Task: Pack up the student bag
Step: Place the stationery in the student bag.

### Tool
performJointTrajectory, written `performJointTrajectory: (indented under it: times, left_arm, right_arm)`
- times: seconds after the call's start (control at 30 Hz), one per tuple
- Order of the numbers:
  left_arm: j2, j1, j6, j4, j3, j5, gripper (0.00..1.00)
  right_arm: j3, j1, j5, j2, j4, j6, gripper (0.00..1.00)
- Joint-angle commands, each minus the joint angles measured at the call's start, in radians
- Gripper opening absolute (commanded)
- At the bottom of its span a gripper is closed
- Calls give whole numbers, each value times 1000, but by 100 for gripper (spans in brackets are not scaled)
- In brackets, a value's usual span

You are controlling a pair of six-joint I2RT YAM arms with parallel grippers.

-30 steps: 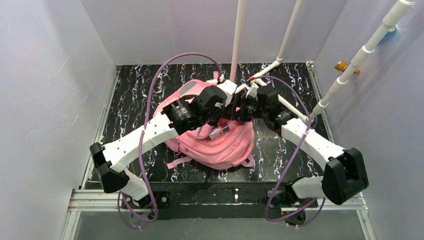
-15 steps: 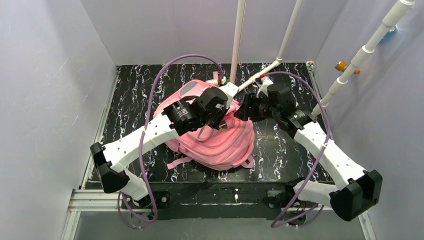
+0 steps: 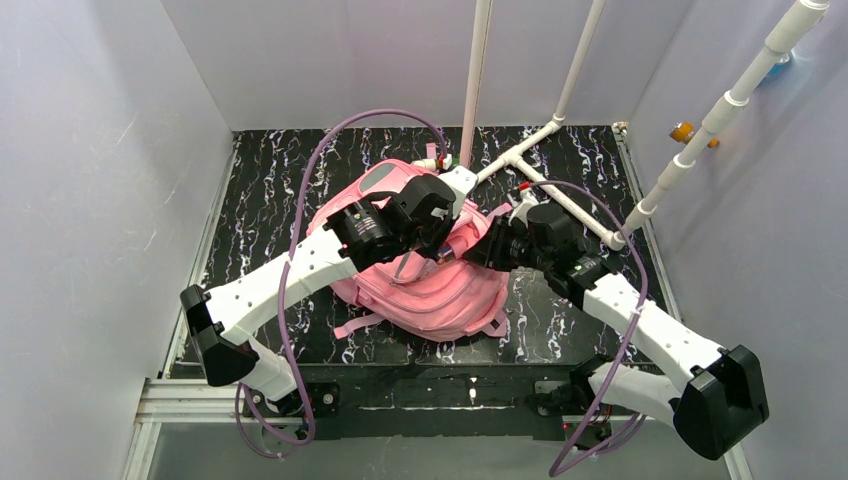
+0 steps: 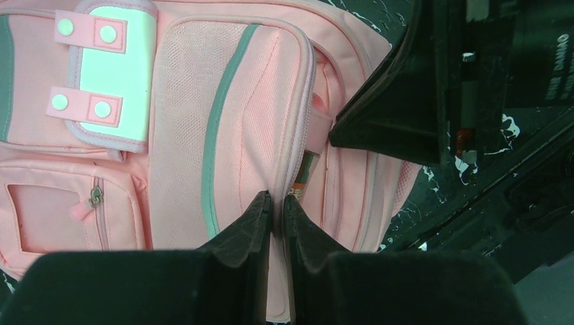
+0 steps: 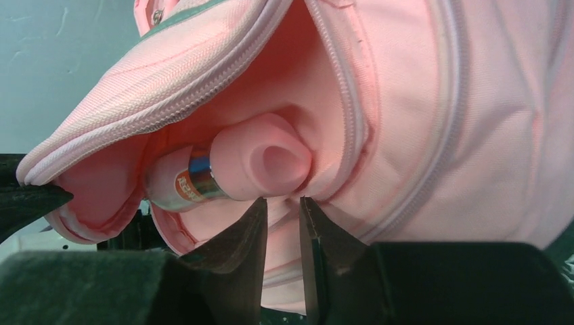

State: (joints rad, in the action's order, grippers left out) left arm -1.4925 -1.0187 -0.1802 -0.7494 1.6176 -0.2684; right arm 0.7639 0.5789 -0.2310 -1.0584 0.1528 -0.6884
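The student bag [image 3: 440, 290] lies flat on the black marbled table, a pink backpack with a grey strip [image 4: 220, 135]. My left gripper [image 3: 438, 243] is shut on the zipped edge of its pocket flap [image 4: 292, 135] and holds the pocket mouth agape. Inside the opening [image 5: 223, 115] lies a bottle [image 5: 230, 166] with a pink cap and an orange label, also peeking out in the left wrist view [image 4: 304, 177]. My right gripper [image 5: 283, 201] sits at the bag's right side [image 3: 482, 250], just below the cap. Its jaws stand a narrow gap apart with nothing between them.
White pipes [image 3: 560, 195] cross the table behind the bag, and one [image 3: 473, 80] rises upright at the back. Purple cables [image 3: 300, 200] loop over both arms. Grey walls close in left, right and behind. An orange fitting [image 3: 683, 131] sits on the right wall.
The right arm shifted slightly toward the front over the bag and its jaws narrowed from wide. The bottle seen atop the bag now rests inside the pocket. The left gripper stayed put.
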Motion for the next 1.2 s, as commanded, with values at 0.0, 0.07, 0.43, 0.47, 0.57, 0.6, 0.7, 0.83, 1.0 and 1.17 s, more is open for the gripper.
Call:
performJointTrajectory:
  times: [0.0, 0.07, 0.43, 0.47, 0.57, 0.6, 0.7, 0.83, 1.0, 1.17]
  left_arm:
    - [70, -15, -14, 49, 37, 35, 0]
    - [73, -15, -23, 48, 29, 40, 0]
    - [75, -15, -54, 62, -33, 56, 0]
    - [74, -15, -60, 67, -45, 61, 0]
    - [71, -15, -84, 94, -90, 74, 0]
    - [68, -15, -92, 104, -105, 79, 0]
    - [49, -14, -125, 152, -168, 117, 0]
    - [-18, -13, -176, 203, -232, 183, 0]
    - [33, 26, -191, 244, -310, 267, 51]
    - [142, 79, -152, 163, -293, 292, 60]
  right_arm:
    - [-38, 45, -19, -32, -222, -69, 35]
    - [-47, 55, -8, -64, -290, -89, 37]
    - [-60, 99, 73, -218, -666, -281, 46]
    - [-75, 99, 101, -173, -622, -264, 49]
    - [-59, 98, 191, -44, -361, -150, 56]
    - [-42, 99, 222, 2, -230, -107, 57]
    - [26, 98, 362, 122, 159, 26, 59]
    - [115, 98, 376, 165, 483, 141, 98]
    - [172, 98, 330, 222, 533, 84, 97]
    - [66, 130, 197, 266, 332, -68, 84]
